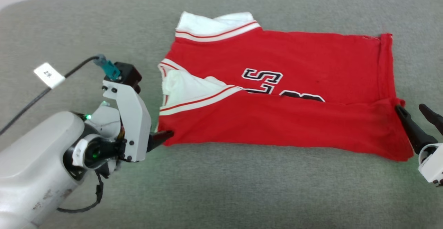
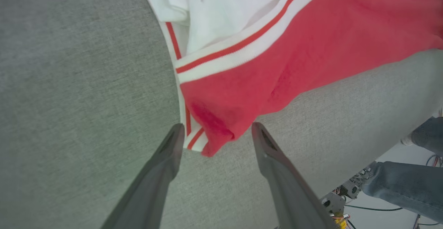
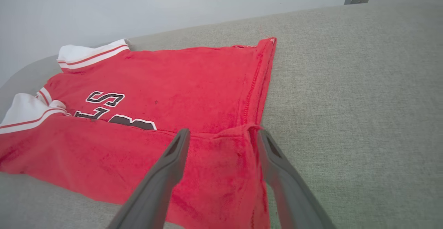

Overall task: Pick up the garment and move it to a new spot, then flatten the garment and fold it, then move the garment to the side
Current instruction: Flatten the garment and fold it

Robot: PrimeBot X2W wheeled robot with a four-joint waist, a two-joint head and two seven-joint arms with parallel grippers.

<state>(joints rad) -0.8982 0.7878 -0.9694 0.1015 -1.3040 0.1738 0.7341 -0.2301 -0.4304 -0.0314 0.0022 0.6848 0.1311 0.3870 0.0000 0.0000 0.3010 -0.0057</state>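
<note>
The garment (image 1: 287,83), a red jersey with white sleeves and striped trim, lies spread on the grey padded surface (image 1: 242,187). Its near strip is folded over the front, covering part of the black lettering (image 1: 263,78). My left gripper (image 1: 165,137) is open at the garment's near left corner (image 2: 211,135), which lies between the fingertips (image 2: 176,133). My right gripper (image 1: 410,107) is open at the right hem, its fingers (image 3: 173,156) straddling the folded edge (image 3: 228,159) of the garment (image 3: 180,94).
A black cable with a white tag (image 1: 48,75) runs to my left wrist. The surface's front edge drops off in the left wrist view, where a person's legs in jeans (image 2: 408,184) and floor cables show. A pale wall (image 3: 173,3) stands behind.
</note>
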